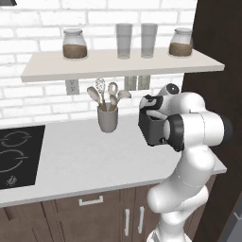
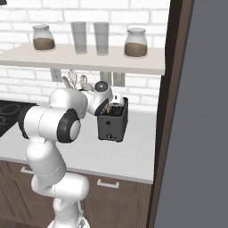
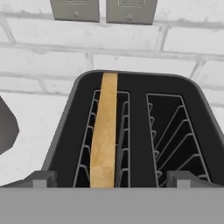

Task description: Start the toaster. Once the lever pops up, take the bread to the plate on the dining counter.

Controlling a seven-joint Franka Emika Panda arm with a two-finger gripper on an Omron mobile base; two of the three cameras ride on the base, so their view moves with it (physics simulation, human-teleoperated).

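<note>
Your gripper hangs open-jawed just above the toaster, which stands near the worktop's right back corner. The bread sits upright in one slot. Lifting it out and carrying it remain.

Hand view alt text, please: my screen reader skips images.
Looking down into a black toaster: a tan bread slice stands on edge in its left slot, the right slot empty. The open gripper hangs just above, with white brick wall and two grey outlet plates behind.
</note>
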